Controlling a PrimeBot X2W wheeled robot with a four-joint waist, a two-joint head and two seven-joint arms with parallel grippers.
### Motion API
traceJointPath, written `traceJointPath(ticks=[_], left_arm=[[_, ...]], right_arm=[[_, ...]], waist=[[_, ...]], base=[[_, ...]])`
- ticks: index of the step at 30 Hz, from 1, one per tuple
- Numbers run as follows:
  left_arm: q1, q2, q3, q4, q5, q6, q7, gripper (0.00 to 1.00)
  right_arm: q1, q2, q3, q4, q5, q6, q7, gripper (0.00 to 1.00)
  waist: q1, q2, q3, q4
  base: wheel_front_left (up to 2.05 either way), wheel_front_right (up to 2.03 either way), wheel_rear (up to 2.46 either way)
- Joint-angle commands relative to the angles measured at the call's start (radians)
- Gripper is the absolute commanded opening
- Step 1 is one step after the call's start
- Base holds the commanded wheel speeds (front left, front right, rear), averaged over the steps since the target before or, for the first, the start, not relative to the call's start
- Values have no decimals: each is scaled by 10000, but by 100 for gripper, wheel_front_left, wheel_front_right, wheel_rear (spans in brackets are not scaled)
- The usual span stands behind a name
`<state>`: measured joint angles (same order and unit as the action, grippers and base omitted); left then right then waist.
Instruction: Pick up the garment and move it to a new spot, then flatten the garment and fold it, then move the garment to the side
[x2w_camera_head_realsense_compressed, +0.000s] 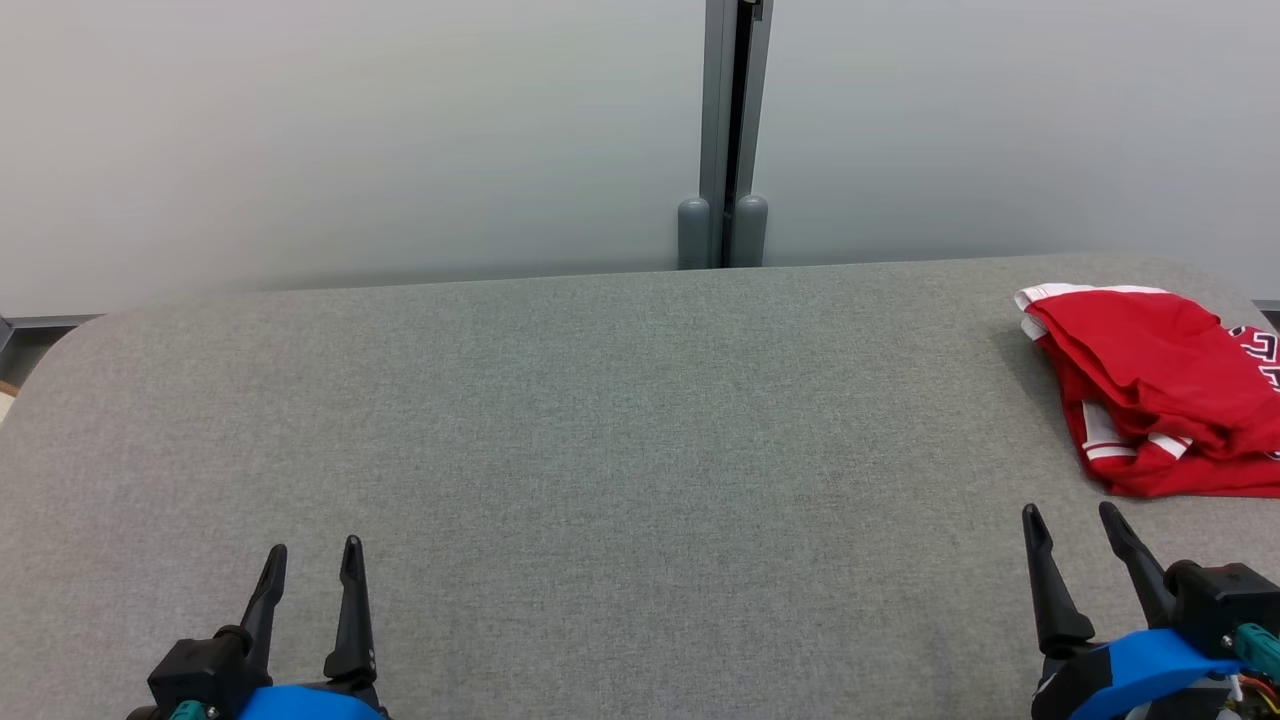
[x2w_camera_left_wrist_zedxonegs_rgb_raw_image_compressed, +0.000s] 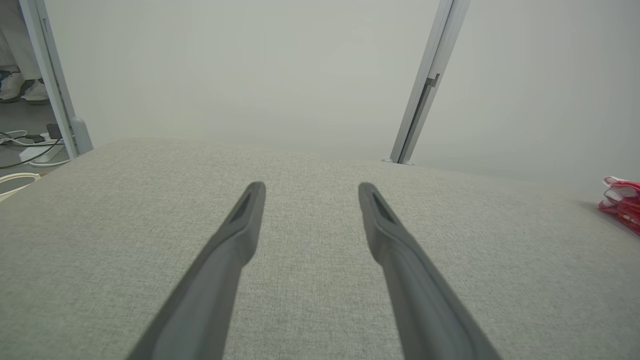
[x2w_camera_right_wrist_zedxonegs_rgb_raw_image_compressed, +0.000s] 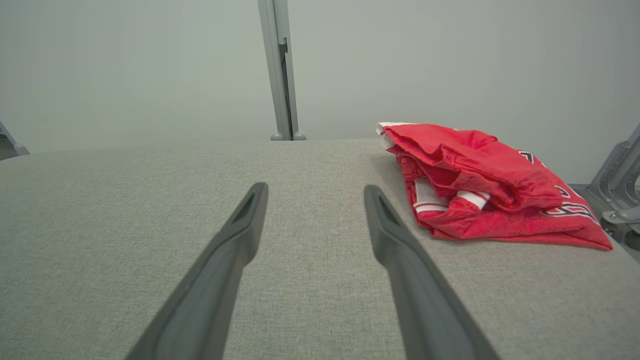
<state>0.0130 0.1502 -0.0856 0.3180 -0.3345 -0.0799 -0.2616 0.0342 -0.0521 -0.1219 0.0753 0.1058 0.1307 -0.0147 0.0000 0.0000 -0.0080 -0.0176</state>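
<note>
The garment (x2w_camera_head_realsense_compressed: 1150, 385) is red with white trim and dark lettering, lying in a loosely folded heap at the far right of the grey table (x2w_camera_head_realsense_compressed: 600, 420). It also appears in the right wrist view as the garment (x2w_camera_right_wrist_zedxonegs_rgb_raw_image_compressed: 480, 180), ahead and to the right of the fingers, and as a red sliver, the garment (x2w_camera_left_wrist_zedxonegs_rgb_raw_image_compressed: 622, 202), at the left wrist view's right edge. My right gripper (x2w_camera_head_realsense_compressed: 1072, 520) is open just in front of the heap, apart from it. My left gripper (x2w_camera_head_realsense_compressed: 312, 555) is open at the lower left, with nothing between its fingers.
A pale partition wall with a grey post (x2w_camera_head_realsense_compressed: 725, 130) runs behind the table. The table's rounded left end (x2w_camera_head_realsense_compressed: 60, 350) drops off to the floor. Cables (x2w_camera_left_wrist_zedxonegs_rgb_raw_image_compressed: 25, 145) and a person's shoes (x2w_camera_left_wrist_zedxonegs_rgb_raw_image_compressed: 20, 87) lie on the floor beyond the left end.
</note>
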Motion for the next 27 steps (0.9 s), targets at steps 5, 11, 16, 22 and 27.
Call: traceJointPath(ticks=[5,11,16,22,27], left_arm=[[-61,89,-65,40,-46,-64,-38,100],[172,-115,-83,399,-131,-63,82,0],[136,-204,44,463,-805,-87,300,0],[16,-270,209,349,-1817,-124,589,0],[-79,-321,335,260,-2608,-154,813,0]], right_arm=[[117,26,59,31,69,2,-29,100],[5,40,56,469,84,-2,68,0],[-106,54,-1,701,863,-2,197,0],[-204,50,31,754,2076,-2,269,0],[-286,46,55,796,3020,-1,324,0]], waist=[[0,0,14,-13],[2,0,20,-15],[3,0,23,-9],[3,0,27,0],[3,0,31,8]], base=[[0,0,0],[0,0,0],[0,0,0],[0,0,0],[0,0,0]])
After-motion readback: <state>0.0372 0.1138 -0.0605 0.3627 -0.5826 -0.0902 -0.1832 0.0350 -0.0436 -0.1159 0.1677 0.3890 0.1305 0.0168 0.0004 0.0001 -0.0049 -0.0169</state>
